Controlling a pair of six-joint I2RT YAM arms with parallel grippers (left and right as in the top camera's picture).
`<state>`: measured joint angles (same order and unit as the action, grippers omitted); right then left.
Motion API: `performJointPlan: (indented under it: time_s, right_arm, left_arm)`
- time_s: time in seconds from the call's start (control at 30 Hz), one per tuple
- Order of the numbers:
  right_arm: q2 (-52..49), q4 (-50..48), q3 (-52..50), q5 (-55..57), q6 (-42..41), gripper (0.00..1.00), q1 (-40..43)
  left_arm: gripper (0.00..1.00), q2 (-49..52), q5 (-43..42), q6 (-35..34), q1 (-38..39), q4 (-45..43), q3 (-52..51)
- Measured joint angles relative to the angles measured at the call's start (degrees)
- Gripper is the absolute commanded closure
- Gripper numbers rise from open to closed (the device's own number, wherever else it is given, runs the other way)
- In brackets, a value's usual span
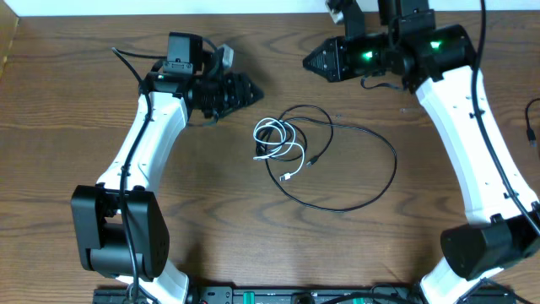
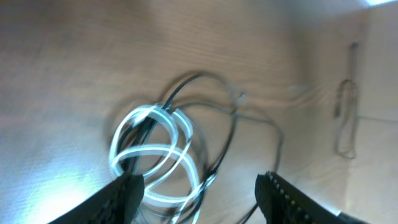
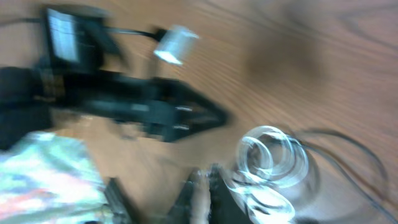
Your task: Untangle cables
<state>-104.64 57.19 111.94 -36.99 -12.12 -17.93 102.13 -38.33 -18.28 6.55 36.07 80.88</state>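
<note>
Approach: cables (image 1: 278, 139) tangled, untouched.
At 10 o'clock, left end effector (image 1: 256, 89) released; right end effector (image 1: 310, 61) nearly closed. Next: pinch white cable (image 1: 268, 127).

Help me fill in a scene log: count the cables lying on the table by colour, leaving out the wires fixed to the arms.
Black cable: 2
White cable: 1
Total: 3

Brown wooden table (image 1: 67, 127), white back edge (image 1: 169, 7)
</note>
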Motion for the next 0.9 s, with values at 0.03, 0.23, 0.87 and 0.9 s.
performJointPlan:
  time_s: [0.03,0.23,0.87,0.9]
  right_arm:
    - [-0.48,0.46,-0.11,1.49,0.15,0.71,0.11]
    - [-4.81,1.33,-0.79,7.04,0.46,0.60,2.23]
    - [-9.94,3.93,-1.14,9.03,3.06,0.54,13.25]
    - [-9.94,4.15,-1.14,9.16,3.19,0.54,13.81]
  left_arm:
    - [0.37,0.00,1.25,0.37,-0.02,2.05,-0.02]
    - [0.37,0.00,6.45,1.66,0.87,10.32,-0.04]
    - [0.41,6.86,12.96,11.02,12.04,9.38,-0.04]
    - [0.41,8.33,12.74,11.17,12.17,8.52,-0.04]
